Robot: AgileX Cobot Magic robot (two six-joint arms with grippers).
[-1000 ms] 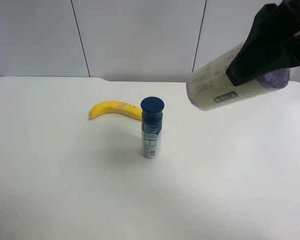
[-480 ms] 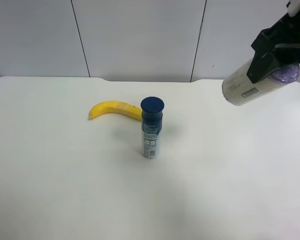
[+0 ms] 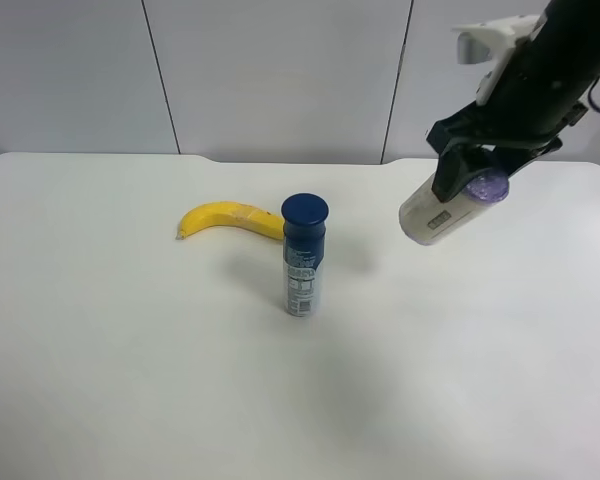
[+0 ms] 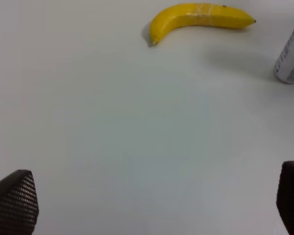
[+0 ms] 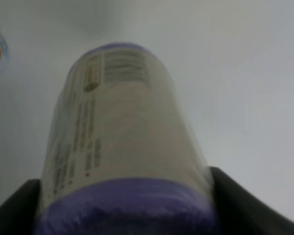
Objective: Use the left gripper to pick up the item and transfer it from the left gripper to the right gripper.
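Note:
The item [image 3: 432, 220], a cream-white canister with purple ends, is held tilted above the table at the exterior high view's right. My right gripper [image 3: 472, 172] is shut on it near its purple end. In the right wrist view the canister [image 5: 122, 132] fills the frame between the two black fingers [image 5: 237, 203]. My left gripper [image 4: 152, 205] is open and empty, fingers wide apart over bare table. It does not show in the exterior high view.
A blue-capped bottle [image 3: 304, 256] stands upright mid-table, with a yellow banana [image 3: 225, 218] lying just behind it. Both also show in the left wrist view, the banana [image 4: 198, 17] and the bottle [image 4: 291, 58]. The white table [image 3: 130, 360] spreads around them.
The right arm has carried the canister down and towards the table's middle; it now looks smaller and hangs lower. Bottle and banana have not moved.

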